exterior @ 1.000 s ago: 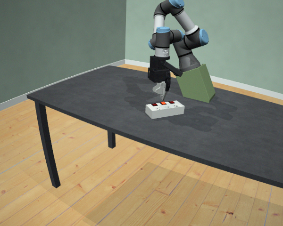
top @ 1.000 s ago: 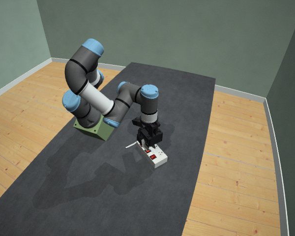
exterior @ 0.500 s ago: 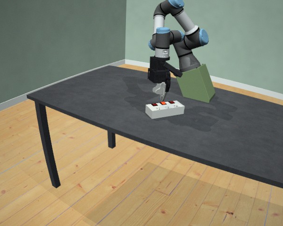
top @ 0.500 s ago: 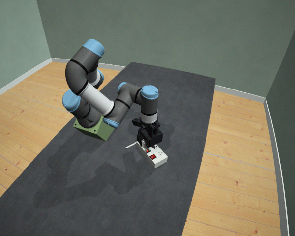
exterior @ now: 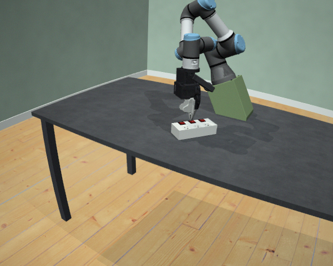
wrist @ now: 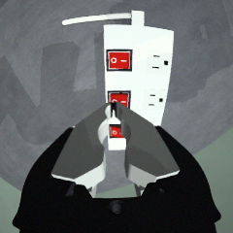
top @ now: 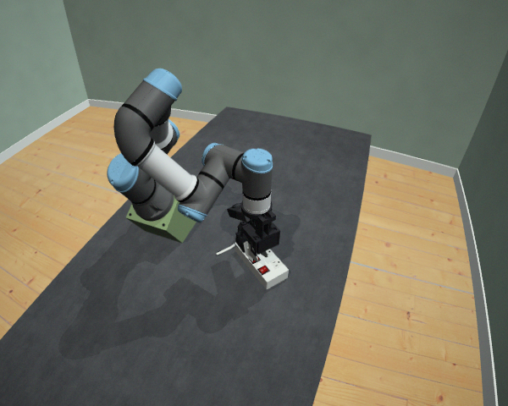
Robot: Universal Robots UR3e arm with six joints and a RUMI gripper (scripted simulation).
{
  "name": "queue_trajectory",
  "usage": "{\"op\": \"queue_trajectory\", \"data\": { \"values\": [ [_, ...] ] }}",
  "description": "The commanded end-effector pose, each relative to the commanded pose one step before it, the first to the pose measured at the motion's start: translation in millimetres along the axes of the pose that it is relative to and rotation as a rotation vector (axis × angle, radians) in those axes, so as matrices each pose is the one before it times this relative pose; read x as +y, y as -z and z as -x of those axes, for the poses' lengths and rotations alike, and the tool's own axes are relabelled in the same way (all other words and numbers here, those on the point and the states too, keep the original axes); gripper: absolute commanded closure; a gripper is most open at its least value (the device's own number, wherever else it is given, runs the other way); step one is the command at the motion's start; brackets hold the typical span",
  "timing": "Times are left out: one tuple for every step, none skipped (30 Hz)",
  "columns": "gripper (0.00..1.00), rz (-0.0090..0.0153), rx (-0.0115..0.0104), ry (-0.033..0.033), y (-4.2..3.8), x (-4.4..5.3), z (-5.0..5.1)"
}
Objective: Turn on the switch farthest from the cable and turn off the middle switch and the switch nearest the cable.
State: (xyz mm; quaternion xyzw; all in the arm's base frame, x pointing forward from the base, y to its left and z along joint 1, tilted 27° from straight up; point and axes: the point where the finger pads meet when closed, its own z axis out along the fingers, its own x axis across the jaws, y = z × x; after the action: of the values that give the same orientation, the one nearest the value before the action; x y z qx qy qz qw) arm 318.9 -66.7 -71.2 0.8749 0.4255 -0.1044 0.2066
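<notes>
A white power strip (top: 275, 275) (exterior: 193, 131) (wrist: 141, 78) lies right way up on the dark table (top: 298, 157) (exterior: 103, 108), with three red rocker switches along its top. Its white cable (top: 224, 250) (wrist: 92, 19) leaves the end nearer the arm's base. My gripper (top: 253, 257) (exterior: 191, 116) (wrist: 113, 103) is shut and empty, pointing straight down, with its tips on the middle switch (exterior: 192, 121) (wrist: 120, 98). The switch nearest the cable (wrist: 119, 61) (exterior: 201, 120) is in plain view. The farthest switch (top: 263, 269) (exterior: 181, 123) (wrist: 116, 131) shows in the wrist view only through the gap between the fingers.
The arm's green mounting block (top: 167, 222) (exterior: 231, 100) stands on the table just behind the strip. The table's long edge (exterior: 149, 160) runs a little in front of the strip in the exterior view.
</notes>
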Motion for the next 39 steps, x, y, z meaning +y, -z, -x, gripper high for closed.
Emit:
{"op": "queue_trajectory", "data": {
  "values": [
    [1.0,0.00174,0.00106,-0.0004,-0.341,0.577,-0.29],
    [1.0,0.0,0.0,0.0,-0.056,0.0,0.0],
    [1.0,0.0,0.0,0.0,0.0,0.0,0.0],
    [1.0,0.0,0.0,0.0,0.0,0.0,0.0],
    [1.0,0.0,0.0,0.0,-0.031,0.0,0.0],
    [1.0,0.0,0.0,0.0,-0.012,0.0,0.0],
    [1.0,0.0,0.0,0.0,-0.002,0.0,0.0],
    [1.0,0.0,0.0,0.0,0.0,0.0,0.0],
    [1.0,0.0,0.0,0.0,0.0,0.0,0.0],
    [1.0,0.0,0.0,0.0,0.0,0.0,0.0],
    [1.0,0.0,0.0,0.0,0.0,0.0,0.0],
    [1.0,0.0,0.0,0.0,0.0,0.0,0.0],
    [1.0,0.0,0.0,0.0,0.0,0.0,0.0],
    [1.0,0.0,0.0,0.0,0.0,0.0,0.0],
    [1.0,0.0,0.0,0.0,0.0,0.0,0.0],
    [1.0,0.0,0.0,0.0,0.0,0.0,0.0],
    [1.0,0.0,0.0,0.0,0.026,0.0,0.0],
    [1.0,0.0,0.0,0.0,0.172,0.001,0.0],
    [1.0,0.0,0.0,0.0,0.427,0.003,0.0],
    [1.0,0.0,0.0,0.0,0.0,0.0,0.0],
    [1.0,0.0,0.0,0.0,0.0,0.0,0.0],
    [1.0,0.0,0.0,0.0,0.759,0.004,0.0],
    [1.0,0.0,0.0,0.0,1.134,0.002,0.0],
    [1.0,0.0,0.0,0.0,1.527,-0.005,0.0],
    [1.0,0.0,0.0,0.0,1.899,0.002,0.0],
    [1.0,0.0,0.0,0.0,2.244,0.002,0.0],
    [1.0,0.0,0.0,0.0,2.541,-0.002,0.0],
    [1.0,0.0,0.0,0.0,2.771,0.0,0.0],
    [1.0,0.0,0.0,0.0,2.926,0.003,0.0],
    [1.0,0.0,0.0,0.0,3.013,-0.009,0.01],
    [1.0,0.0,0.0,0.0,2.997,0.009,-0.01],
    [1.0,0.0,0.0,0.0,2.918,-0.002,0.0],
    [1.0,0.0,0.0,0.0,2.753,-0.001,0.0],
    [1.0,0.0,0.0,0.0,2.514,0.003,0.0],
    [1.0,0.0,0.0,0.0,2.221,-0.002,0.0],
    [1.0,0.0,0.0,0.0,1.876,-0.001,0.0],
    [1.0,0.0,0.0,0.0,0.0,0.0,0.0],
    [1.0,0.0,0.0,0.0,0.0,0.0,0.0],
    [1.0,0.0,0.0,0.0,1.498,0.004,0.0]
  ]
}}
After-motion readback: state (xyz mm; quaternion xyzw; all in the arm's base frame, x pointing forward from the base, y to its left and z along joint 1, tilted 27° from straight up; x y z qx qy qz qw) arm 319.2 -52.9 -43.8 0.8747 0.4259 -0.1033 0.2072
